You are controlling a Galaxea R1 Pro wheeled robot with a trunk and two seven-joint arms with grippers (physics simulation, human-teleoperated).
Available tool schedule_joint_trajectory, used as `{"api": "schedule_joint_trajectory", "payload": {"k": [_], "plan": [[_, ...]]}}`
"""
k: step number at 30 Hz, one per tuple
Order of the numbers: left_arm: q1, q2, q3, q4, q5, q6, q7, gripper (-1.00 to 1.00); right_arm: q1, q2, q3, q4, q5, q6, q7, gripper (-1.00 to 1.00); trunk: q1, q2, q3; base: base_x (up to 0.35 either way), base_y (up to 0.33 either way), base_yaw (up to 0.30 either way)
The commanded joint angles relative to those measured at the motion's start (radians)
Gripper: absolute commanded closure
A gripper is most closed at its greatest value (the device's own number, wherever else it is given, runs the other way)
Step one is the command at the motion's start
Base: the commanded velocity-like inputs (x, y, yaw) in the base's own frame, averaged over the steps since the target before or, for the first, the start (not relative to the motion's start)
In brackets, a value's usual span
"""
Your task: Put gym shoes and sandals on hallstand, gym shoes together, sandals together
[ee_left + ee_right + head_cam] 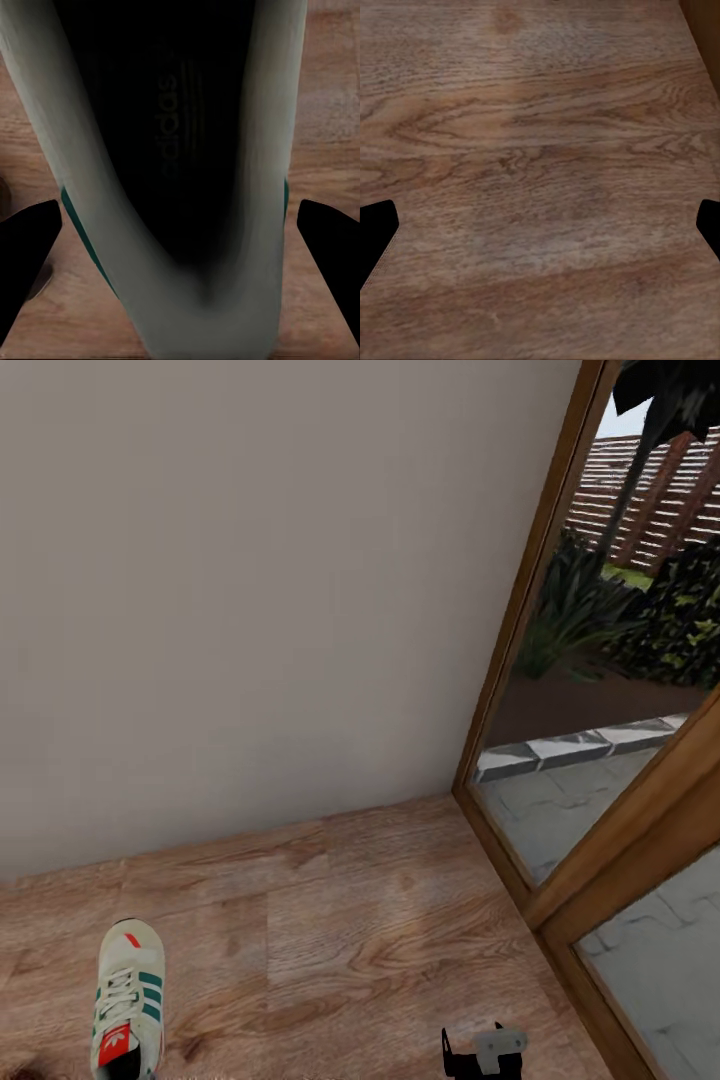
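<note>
Sneaker (180,172) off floor (380,920), left gripper (180,225) closed around it, grasped; right gripper (540,225) spread, empty. No shoe racked.

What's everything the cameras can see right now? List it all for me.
Gym shoe: one, off-white with green stripes and red-orange accents, held above the floor at the head view's lower left; the left wrist view looks into its dark opening.
Corridor floor: light brown wood-grain planks.
Wall: plain beige, ahead.
Glass door: brown wooden frame, at right.
Garden: dark plants, slatted fence, grey paving, seen through the glass.
Left end effector: black fingers closed on either side of the shoe, holding it.
Right end effector: black fingers wide apart over bare floor, open.
</note>
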Motion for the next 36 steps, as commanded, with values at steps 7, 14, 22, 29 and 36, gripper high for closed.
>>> {"api": "schedule_joint_trajectory", "payload": {"k": [7, 14, 22, 29, 36], "plan": [[0.000, 0.000, -0.002, 0.001, 0.007, -0.003, 0.001, 1.00, -0.001, -0.001, 0.008, 0.001, -0.010, -0.004, -0.006, -1.00, 0.000, 0.000, -0.008, 0.000, 0.000, 0.219], [0.000, 0.000, -0.002, 0.001, 0.007, -0.003, 0.001, 1.00, -0.001, -0.001, 0.008, 0.001, -0.010, -0.004, -0.006, -1.00, 0.000, 0.000, -0.015, 0.000, 0.000, 0.219], [0.000, 0.000, -0.002, 0.001, 0.007, -0.003, 0.002, 1.00, -0.001, -0.001, 0.008, 0.001, -0.010, -0.004, -0.006, -1.00, 0.000, 0.000, -0.023, 0.000, 0.000, 0.218], [0.000, 0.000, -0.002, 0.001, 0.007, -0.003, 0.001, 1.00, -0.001, -0.001, 0.008, 0.001, -0.012, -0.004, -0.006, -1.00, 0.000, 0.000, -0.030, 0.000, 0.000, 0.218], [0.000, 0.000, -0.004, 0.002, 0.006, -0.002, 0.000, 1.00, -0.001, -0.001, 0.009, 0.001, -0.012, -0.005, -0.006, -1.00, 0.000, 0.000, -0.037, 0.000, 0.000, 0.219]]}}
